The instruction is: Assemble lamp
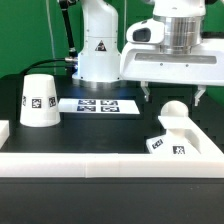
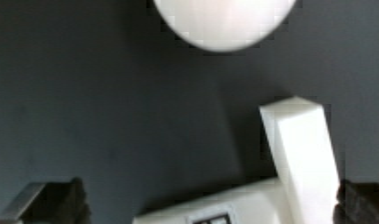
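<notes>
Gripper (image 1: 176, 97) is in the upper right of the exterior view, fingers wide apart with nothing between them, hanging just above the bulb (image 1: 175, 111).

Bulb sits right of centre on the black table (image 1: 110, 128), just behind the base (image 1: 172, 140). Wrist view shows dark table between the bulb and the nearest white part, so it looks unjoined.

Base is in the lower right, tags toward the camera, close to the white wall (image 1: 90, 165). Cannot tell whether it lies flat or tips up.

Shade (image 1: 40, 100) stands at the exterior view's left, narrow end up, well apart from the other two parts. The marker board (image 1: 97, 104) lies between them.

Handling, as a judgement:
- **All parts:** likely light, stiff, hard plastic, not fragile, but smooth.
- **Bulb:** the round globe is the slippery one and would likely squirt out or roll if pinched off-centre. Close squarely across its widest part, or on the stem if reachable; the stem is not clearly visible here.
- **Base:** flat-sided, so easiest gripped across two opposite edges. Light enough to slide when pushed, so the wall helps brace it.
- **Shade:** the tapered wall may slip downward in the fingers, so pinch one side wall over the rim.
</notes>
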`<state>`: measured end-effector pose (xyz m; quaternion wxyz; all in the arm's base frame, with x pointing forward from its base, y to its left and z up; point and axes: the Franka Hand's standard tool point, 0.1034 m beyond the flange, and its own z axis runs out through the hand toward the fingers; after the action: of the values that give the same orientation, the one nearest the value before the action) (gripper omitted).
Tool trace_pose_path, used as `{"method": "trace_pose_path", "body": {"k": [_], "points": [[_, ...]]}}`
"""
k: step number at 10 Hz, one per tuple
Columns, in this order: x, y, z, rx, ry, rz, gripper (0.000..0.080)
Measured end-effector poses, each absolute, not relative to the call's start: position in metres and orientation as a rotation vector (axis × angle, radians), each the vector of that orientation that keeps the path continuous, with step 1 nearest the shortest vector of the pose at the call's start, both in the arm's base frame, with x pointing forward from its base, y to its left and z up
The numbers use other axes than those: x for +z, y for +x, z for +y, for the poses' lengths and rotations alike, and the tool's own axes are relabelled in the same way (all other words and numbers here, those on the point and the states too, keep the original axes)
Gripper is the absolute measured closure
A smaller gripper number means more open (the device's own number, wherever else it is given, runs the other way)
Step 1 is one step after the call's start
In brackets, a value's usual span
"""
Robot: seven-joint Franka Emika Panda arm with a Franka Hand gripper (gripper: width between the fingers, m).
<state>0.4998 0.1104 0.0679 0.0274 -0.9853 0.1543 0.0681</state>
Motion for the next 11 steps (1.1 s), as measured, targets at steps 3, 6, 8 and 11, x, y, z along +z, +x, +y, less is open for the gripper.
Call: {"method": "trace_pose_path", "body": {"k": [3,6,8,11], "points": [[0.061,0.480,0.103,0.209,-2.999,0.567,0.0101],[0.059,0.479,0.105,0.210,-2.973,0.626,0.0101],[0.053,0.467,0.111,0.215,-2.881,0.787,0.0101],[0.046,0.454,0.128,0.194,-2.833,0.839,0.0101]]}}
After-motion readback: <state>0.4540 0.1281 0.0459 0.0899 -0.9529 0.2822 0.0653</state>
